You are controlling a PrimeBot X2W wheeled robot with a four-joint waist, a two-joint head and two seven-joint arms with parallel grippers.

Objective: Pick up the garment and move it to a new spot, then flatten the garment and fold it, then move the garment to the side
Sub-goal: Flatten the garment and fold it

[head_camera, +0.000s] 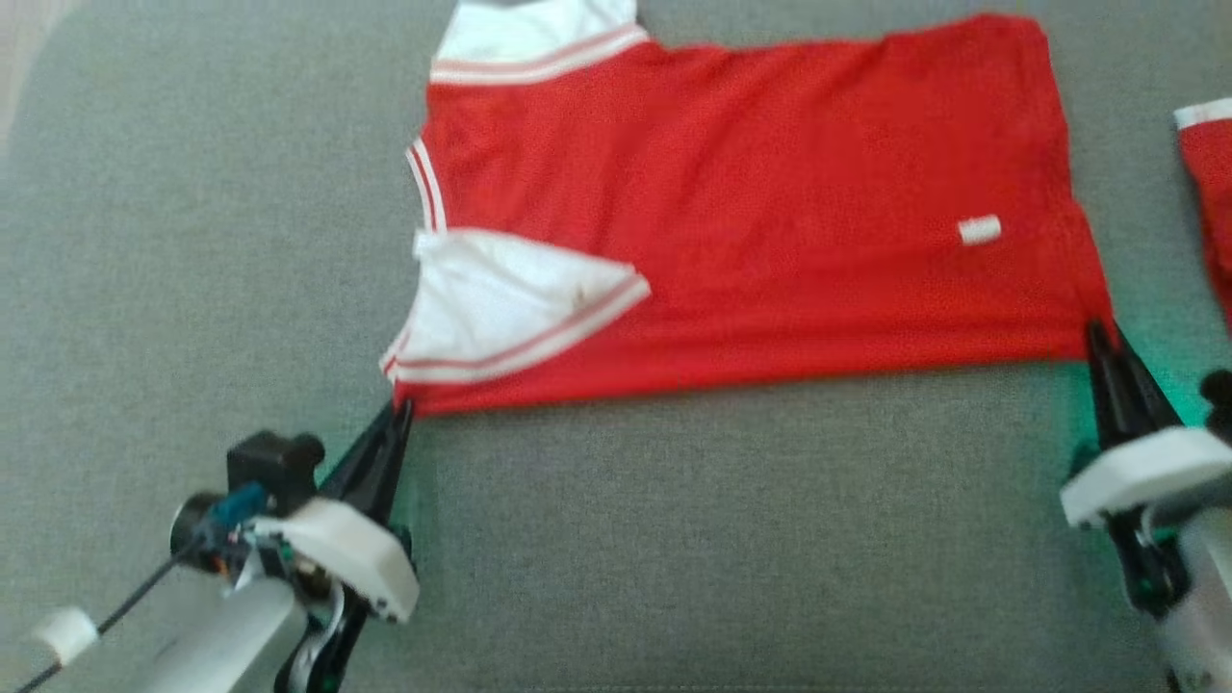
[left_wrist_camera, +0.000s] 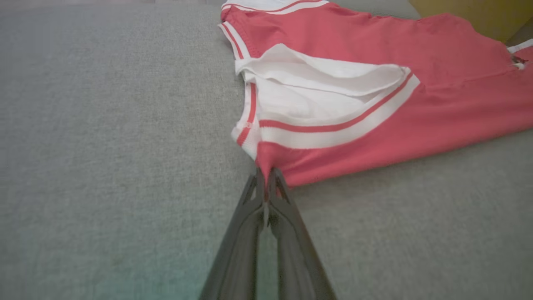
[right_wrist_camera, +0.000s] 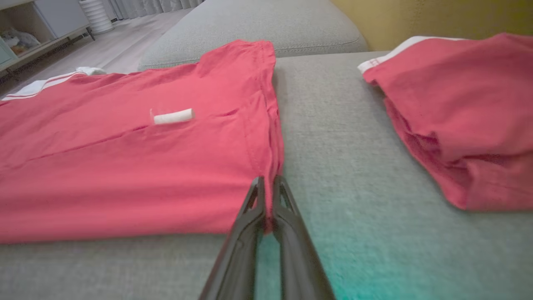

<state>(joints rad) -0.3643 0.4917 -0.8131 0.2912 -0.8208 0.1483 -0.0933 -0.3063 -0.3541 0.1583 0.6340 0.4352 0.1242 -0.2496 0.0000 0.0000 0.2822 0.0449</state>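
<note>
**Both near corners pinched, fold looks set up**

Head view: we see the red garment spread flat on the grey cushion, with the left pincer at its near shoulder corner and the right pincer at the near hem corner.

Left wrist view: jaws closed on a nub of red cloth just below the white sleeve.

Right wrist view: jaws nipped onto the hem corner, and a second red top sits well apart.

We reckon it's thin, light, floppy stuff. Corners are the place to hold, lifted together so it doesn't sag.
</note>
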